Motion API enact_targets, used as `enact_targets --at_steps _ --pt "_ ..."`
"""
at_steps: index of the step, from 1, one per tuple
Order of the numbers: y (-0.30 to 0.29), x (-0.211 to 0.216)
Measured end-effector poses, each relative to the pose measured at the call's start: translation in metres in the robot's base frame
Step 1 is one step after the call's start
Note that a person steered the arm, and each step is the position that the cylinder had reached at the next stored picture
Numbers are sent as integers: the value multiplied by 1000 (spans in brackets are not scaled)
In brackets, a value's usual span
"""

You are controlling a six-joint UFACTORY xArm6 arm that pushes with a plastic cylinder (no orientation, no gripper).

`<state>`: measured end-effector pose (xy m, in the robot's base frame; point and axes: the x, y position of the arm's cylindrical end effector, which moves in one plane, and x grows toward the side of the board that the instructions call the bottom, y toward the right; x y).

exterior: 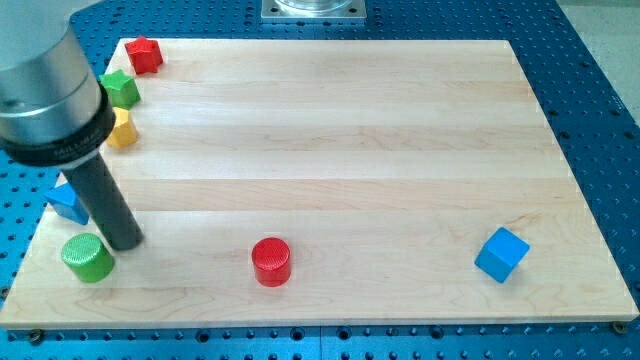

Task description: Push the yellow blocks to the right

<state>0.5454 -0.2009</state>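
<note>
One yellow block (pixel 123 129) shows at the view's left edge of the wooden board (pixel 330 150), partly hidden behind the arm's grey body; its shape is unclear. My tip (pixel 125 243) rests on the board well below the yellow block, just right of and above the green cylinder (pixel 88 258). The dark rod rises from the tip up and to the left. No other yellow block is visible.
A green star-like block (pixel 122 88) and a red star-like block (pixel 144 54) sit above the yellow block. A blue triangular block (pixel 68 201) lies left of the rod. A red cylinder (pixel 271 261) sits at bottom centre, a blue cube (pixel 501 254) at bottom right.
</note>
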Motion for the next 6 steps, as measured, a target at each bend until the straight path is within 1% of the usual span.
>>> enact_targets --at_steps 1,2,3,4,5,6 --pt "-17 11" --pt "-17 8" --pt "-69 3" --pt "-101 1" --pt "-99 -56" --pt "-73 -91"
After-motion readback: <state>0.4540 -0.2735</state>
